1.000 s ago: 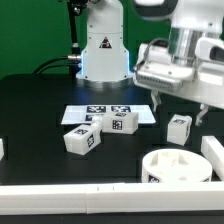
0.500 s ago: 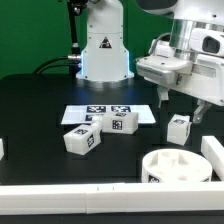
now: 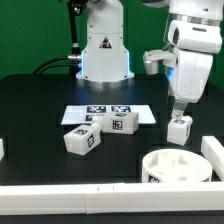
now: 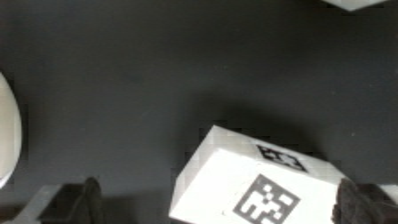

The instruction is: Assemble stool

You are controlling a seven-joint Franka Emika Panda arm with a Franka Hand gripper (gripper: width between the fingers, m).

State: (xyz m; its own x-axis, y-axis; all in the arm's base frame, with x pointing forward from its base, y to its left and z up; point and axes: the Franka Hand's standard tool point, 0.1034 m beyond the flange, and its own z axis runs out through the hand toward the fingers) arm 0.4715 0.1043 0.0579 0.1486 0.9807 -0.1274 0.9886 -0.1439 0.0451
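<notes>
Exterior view: raised, mid-range, facing the robot base (image 3: 104, 50) across the black table (image 3: 40, 100); covers the whole workspace.
Wrist view: close, looking down past both fingertips (image 4: 71, 205) at the table surface.
Shared ground: the stool leg (image 3: 178, 129) (image 4: 249, 185) directly below the gripper (image 3: 180, 110).

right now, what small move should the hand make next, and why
Probably turn and shift the hand a little to line up with the block, then lower and close. It hangs open just above the leg block, and the wrist view shows that block lying askew and off-centre between the two fingers, not yet gripped.
</notes>
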